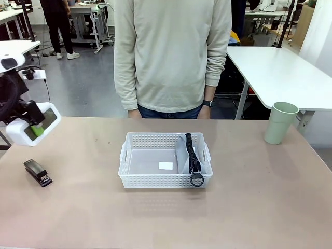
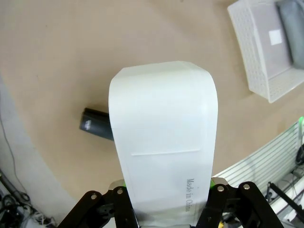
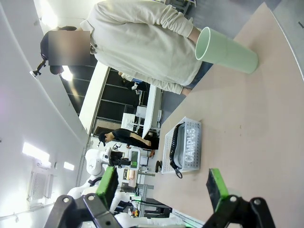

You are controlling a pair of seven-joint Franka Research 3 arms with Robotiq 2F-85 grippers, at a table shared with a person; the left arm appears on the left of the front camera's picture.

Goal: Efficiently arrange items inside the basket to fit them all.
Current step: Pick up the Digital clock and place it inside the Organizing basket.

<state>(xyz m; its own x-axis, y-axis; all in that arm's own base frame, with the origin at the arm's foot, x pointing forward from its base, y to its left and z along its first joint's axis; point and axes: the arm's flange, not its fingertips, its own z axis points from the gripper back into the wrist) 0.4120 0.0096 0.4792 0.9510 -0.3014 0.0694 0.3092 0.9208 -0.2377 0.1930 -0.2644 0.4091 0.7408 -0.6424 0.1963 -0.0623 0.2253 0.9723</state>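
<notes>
Risking a slip, far left of the basket (image 1: 124,155): the white box (image 2: 164,137), clamped by the left gripper (image 1: 35,128) near the middle of its length. A quick swing could shake it from the pads.

- Stapler (image 1: 37,173): on the table left of the basket, roughly beneath the box. A dropped box would likely strike it.
- Basket, left rim: a low approach could clip it.
- Pouch (image 1: 182,153): on edge along the basket's right wall. A box set down askew could topple it flat and use up the floor needed for the stapler and cup.
- Cup (image 1: 280,123): upright, well right of the basket. It is tall, so it probably fits only lying down.

Left arm: raised off the table, wrist looking down along the box.

Right gripper (image 3: 162,184): jaws wide apart and empty, held high, facing the basket across the table.
</notes>
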